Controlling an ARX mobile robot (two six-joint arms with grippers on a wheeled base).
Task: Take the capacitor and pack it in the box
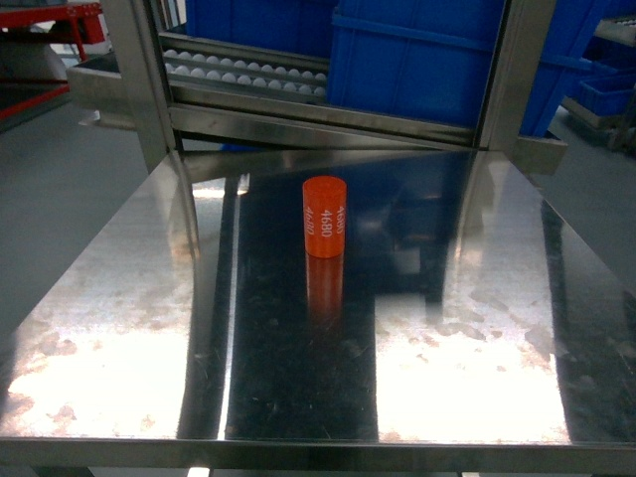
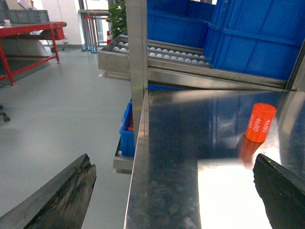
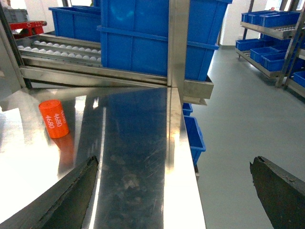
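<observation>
1. Capacitor point(image 1: 324, 217) stands upright on the steel table point(image 1: 119, 368), a little far of its middle, well apart from every edge, with white "4680" marks on its side. Nothing touches it.

2. Box is in none of the three views, so where the packing ends cannot be told from here; only the blue bins point(image 1: 417, 50) sit on the roller rack point(image 1: 238, 72) behind the table.

3. Left hand point(image 2: 174, 191) is spread wide, one finger low left and one low right in its wrist view, empty. It hangs off the table's left near corner, with the capacitor point(image 2: 260, 122) just far of its right finger.

4. Right hand point(image 3: 174, 191) is likewise spread wide and empty, straddling the table's right edge, the capacitor point(image 3: 54, 118) well apart to its far left.

5. Step in hand, as I judge it, is the reach. Either arm could serve; the left looks closer.

6. To do it well: bring the chosen hand in level, centre the cylinder between the fingers, and take it around the middle of its height.

7. Close gently. The smooth round side on polished steel would probably slide or tip if one finger arrives first.

8. Lift straight up before swinging toward the box.
</observation>
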